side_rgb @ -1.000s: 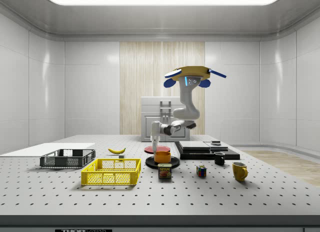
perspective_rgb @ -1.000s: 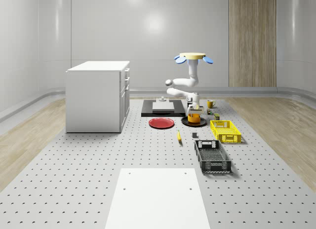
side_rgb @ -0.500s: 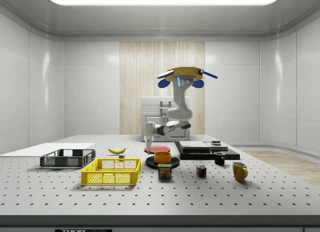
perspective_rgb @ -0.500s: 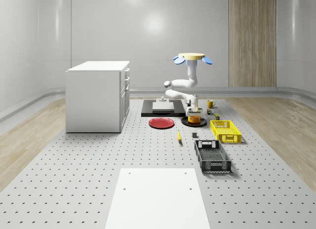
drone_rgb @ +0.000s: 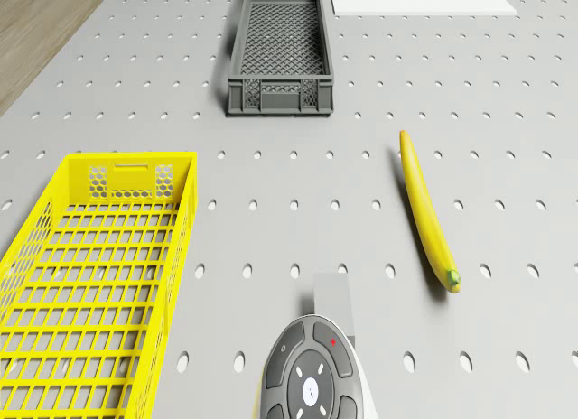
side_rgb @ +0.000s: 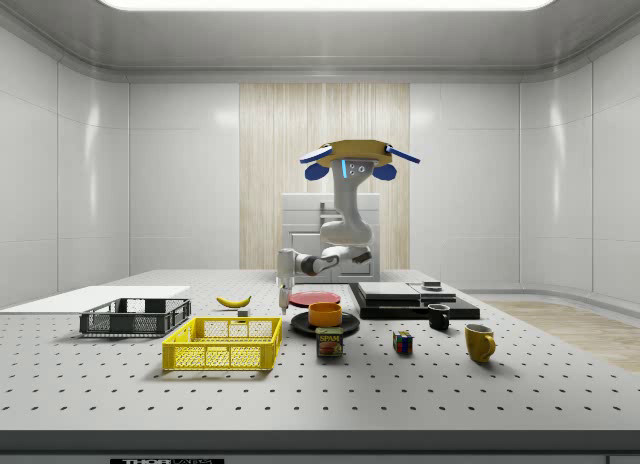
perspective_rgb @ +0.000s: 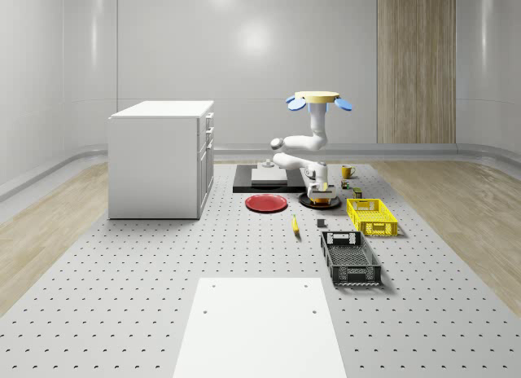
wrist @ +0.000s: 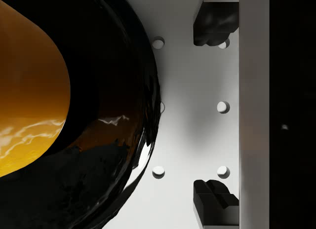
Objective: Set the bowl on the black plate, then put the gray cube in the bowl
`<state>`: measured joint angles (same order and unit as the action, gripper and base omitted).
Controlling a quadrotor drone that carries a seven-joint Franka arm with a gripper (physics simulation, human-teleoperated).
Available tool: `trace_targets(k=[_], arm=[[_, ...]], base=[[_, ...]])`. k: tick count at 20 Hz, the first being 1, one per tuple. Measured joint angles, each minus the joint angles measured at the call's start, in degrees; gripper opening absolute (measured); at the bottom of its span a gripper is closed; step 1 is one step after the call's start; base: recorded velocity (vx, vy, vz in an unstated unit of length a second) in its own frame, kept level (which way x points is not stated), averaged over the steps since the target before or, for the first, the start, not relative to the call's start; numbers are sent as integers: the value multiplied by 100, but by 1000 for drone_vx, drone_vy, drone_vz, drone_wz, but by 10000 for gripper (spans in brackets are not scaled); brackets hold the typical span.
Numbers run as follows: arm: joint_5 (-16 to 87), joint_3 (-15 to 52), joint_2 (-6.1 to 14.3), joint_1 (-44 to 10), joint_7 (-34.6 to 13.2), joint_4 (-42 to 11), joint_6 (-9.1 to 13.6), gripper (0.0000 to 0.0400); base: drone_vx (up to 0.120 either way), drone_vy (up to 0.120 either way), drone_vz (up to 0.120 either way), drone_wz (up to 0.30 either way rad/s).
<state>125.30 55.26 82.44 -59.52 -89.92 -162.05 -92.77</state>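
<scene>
One orange bowl [side_rgb: 324,313] sat on the black plate [side_rgb: 347,326], centre frame in the side view. Drone [side_rgb: 349,159] hovered above; gripper [side_rgb: 285,276] hung just left of the bowl, apparently empty, fingers [wrist: 215,21] spread wide.

The tool [side_rgb: 284,281] hangs open over bare worktop [side_rgb: 420,379], just to the side view's left of the black plate [side_rgb: 345,326] with the orange bowl [side_rgb: 324,313] on it. Under the tool is free room. Nearer stands the yellow basket [side_rgb: 222,343]. The banana [side_rgb: 234,301] and the black basket [side_rgb: 135,316] lie farther left.
</scene>
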Motion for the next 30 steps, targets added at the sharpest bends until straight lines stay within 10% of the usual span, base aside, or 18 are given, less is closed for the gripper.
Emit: trace_targets(k=[20,30], arm=[[127,-124,-65,14,49,65,-8,400],[113,7,-490,-453,50,617,108,400]], base=[[94,-28,-28,0],[0,0,0,0]])
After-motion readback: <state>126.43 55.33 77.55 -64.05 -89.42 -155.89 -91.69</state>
